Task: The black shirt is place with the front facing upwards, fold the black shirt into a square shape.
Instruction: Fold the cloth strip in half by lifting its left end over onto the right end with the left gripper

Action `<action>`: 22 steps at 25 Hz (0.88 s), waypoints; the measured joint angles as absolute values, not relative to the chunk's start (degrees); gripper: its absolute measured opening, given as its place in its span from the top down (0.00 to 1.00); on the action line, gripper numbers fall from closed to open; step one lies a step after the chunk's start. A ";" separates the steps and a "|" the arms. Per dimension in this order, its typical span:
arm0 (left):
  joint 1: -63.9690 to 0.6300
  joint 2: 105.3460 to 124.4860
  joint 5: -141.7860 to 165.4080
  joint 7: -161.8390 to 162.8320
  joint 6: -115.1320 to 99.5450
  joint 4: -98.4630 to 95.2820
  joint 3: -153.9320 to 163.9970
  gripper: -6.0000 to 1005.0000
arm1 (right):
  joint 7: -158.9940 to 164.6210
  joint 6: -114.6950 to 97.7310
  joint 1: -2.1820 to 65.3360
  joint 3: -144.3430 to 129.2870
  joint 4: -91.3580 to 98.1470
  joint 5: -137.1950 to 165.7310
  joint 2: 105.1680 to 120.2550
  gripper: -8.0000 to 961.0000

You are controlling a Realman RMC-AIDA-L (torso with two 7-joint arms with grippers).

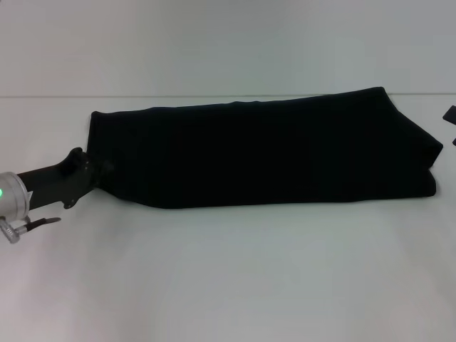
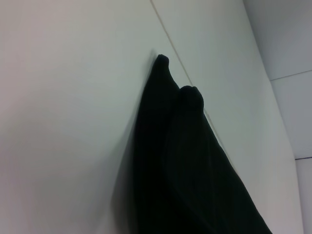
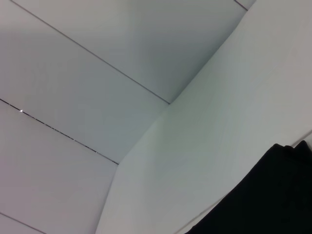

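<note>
Shirt, black and folded into a long band, stretches across the white table in mid-frame. Left gripper meets its left end, jaws hidden. Right gripper shows at right edge, jaw state unclear.

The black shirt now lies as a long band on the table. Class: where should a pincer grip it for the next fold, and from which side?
Grip the black shirt at its short left end, approaching from the robot's left, where the left pincer sits.

L gripper low, outstretched.
</note>
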State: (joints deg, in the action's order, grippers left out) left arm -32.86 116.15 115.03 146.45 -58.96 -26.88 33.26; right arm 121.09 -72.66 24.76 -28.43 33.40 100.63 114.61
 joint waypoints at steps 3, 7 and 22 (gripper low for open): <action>-32.89 116.01 115.57 146.28 -58.91 -27.00 33.25 0.85 | 121.09 -72.98 24.56 -28.26 33.36 100.63 114.60 0.16; -32.62 116.14 115.23 144.20 -58.86 -28.57 32.59 0.95 | 121.09 -72.85 24.35 -28.20 33.33 100.64 114.50 0.16; -27.30 114.84 115.11 142.91 -55.53 -30.63 28.38 0.96 | 121.11 -72.54 24.33 -26.83 32.21 100.64 114.41 0.17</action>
State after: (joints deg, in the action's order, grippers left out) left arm -27.30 114.84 115.11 142.91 -55.53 -30.63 28.38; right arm 121.11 -72.54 24.33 -26.83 32.21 100.64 114.41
